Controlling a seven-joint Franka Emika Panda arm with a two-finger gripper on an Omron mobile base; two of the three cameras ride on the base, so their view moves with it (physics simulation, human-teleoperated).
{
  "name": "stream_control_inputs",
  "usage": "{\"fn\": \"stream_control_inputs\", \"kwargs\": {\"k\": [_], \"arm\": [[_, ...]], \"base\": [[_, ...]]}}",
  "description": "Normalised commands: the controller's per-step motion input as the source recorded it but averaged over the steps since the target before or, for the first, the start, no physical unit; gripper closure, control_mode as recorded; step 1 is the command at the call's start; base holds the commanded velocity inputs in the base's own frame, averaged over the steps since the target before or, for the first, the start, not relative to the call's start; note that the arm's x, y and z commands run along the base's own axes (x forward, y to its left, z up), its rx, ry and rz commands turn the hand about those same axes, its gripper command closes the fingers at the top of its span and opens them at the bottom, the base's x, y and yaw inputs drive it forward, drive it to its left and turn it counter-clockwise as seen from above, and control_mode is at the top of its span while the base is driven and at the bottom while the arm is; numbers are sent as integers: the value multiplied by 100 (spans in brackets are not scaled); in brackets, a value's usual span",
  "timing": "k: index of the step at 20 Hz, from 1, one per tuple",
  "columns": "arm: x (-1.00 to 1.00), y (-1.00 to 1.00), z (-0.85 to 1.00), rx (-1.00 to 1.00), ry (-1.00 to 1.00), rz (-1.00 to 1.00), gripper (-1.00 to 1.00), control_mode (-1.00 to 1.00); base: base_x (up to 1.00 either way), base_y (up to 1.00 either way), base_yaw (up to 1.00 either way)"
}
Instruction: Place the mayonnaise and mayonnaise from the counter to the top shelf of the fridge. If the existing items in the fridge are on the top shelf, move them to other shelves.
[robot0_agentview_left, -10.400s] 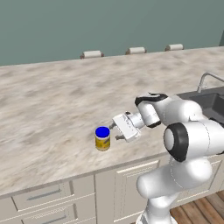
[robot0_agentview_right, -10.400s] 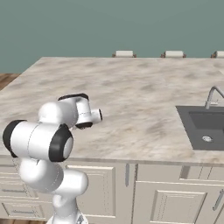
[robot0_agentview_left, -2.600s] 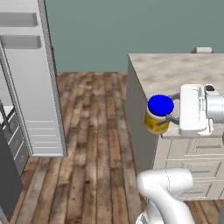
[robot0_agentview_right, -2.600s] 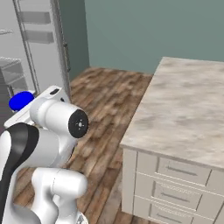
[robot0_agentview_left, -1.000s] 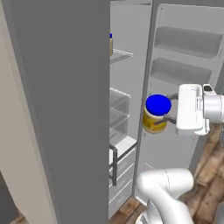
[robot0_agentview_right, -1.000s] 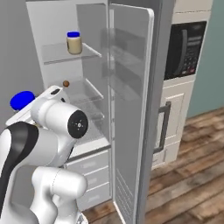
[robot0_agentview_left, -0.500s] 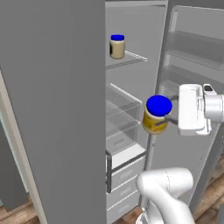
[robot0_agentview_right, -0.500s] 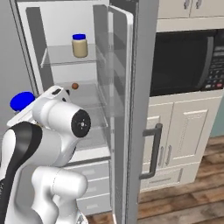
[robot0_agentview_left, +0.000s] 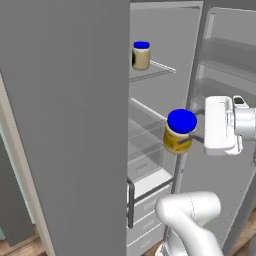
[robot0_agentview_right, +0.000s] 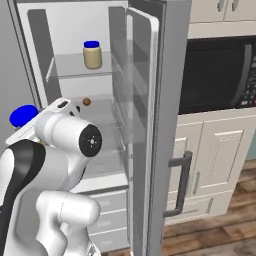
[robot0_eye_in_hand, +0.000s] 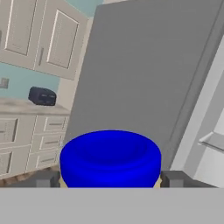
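While the fridge (robot0_agentview_left: 75, 125) stands with its doors swung wide, I note the gripper (robot0_agentview_left: 187, 134) holding a mayonnaise jar (robot0_agentview_left: 179, 132) in the air before the open compartment, level with the middle shelves. In the hand view the jar's blue lid (robot0_eye_in_hand: 110, 158) sits squarely between the two dark fingers (robot0_eye_in_hand: 174, 179), one pad at each side of the jar just below the lid rim; the fingers stand wide apart and are clamped on the jar's body. From the left base view, the fingers reach in from the right and meet the jar at its yellow flank, just below the blue lid. The jar is upright: its long axis runs vertical, lid uppermost, base hanging free with nothing beneath it. It is clear of the shelf edges.

A second mayonnaise jar (robot0_agentview_right: 92, 55) stands upright on the top shelf (robot0_agentview_right: 75, 72), lid up, toward the middle of the panel in the right base view. On the glass shelf below it (robot0_agentview_right: 102, 111) I see a small orange-brown ball (robot0_agentview_right: 86, 101), well apart from both jars. In the right base view the held jar shows as a blue lid behind the arm's white gripper, left of the fridge interior.

Beside the fridge in the right base view are a dark microwave (robot0_agentview_right: 220, 75) and cream cabinets (robot0_agentview_right: 215, 160). The hand view takes in a beige worktop (robot0_eye_in_hand: 26, 106) carrying a dark toaster (robot0_eye_in_hand: 42, 96).
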Motion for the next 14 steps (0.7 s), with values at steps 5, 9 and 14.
{"fn": "stream_control_inputs", "kwargs": {"k": [5, 9, 14], "arm": [[0, 0, 0, 0, 0, 0, 100, 100], [0, 0, 0, 0, 0, 0, 100, 100], [0, 0, 0, 0, 0, 0, 100, 100]], "base": [[55, -1, 10], [52, -12, 18], [45, -24, 19]]}}
